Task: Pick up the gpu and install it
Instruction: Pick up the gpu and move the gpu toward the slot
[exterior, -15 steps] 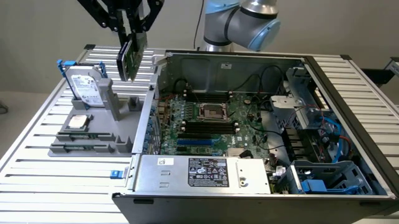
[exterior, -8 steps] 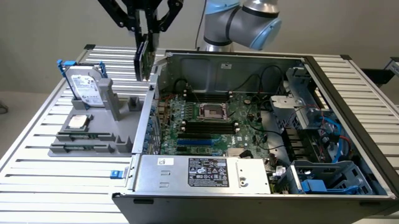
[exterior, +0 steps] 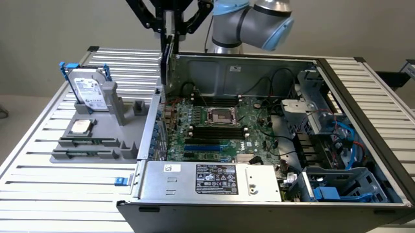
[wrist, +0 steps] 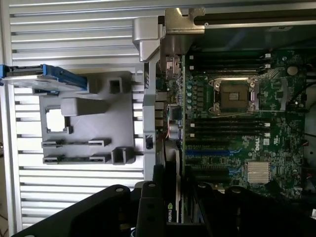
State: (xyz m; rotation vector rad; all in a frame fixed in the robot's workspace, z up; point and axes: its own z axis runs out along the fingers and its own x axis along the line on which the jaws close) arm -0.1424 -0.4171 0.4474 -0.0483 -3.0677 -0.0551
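My gripper [exterior: 170,26] hangs at the top of the exterior view, above the back left corner of the open computer case [exterior: 149,126], and is shut on the gpu [exterior: 167,56]. The gpu hangs edge-on as a thin dark card pointing down, just over the case's left wall. In the wrist view the black fingers [wrist: 148,212] clamp the gpu [wrist: 171,197], whose black shroud shows a green logo. Beyond it lies the green motherboard [wrist: 237,123] with its blue card slots [wrist: 207,153]. The card is above the board and not touching it.
A grey fixture [exterior: 97,141] on the slatted table [exterior: 58,184] at the exterior view's left holds a blue-framed hard drive [exterior: 89,90] and a small silver CPU [exterior: 81,126]. Inside the case are the CPU socket [exterior: 219,115], cables [exterior: 272,82], a drive cage [exterior: 337,184] and the power supply [exterior: 214,177].
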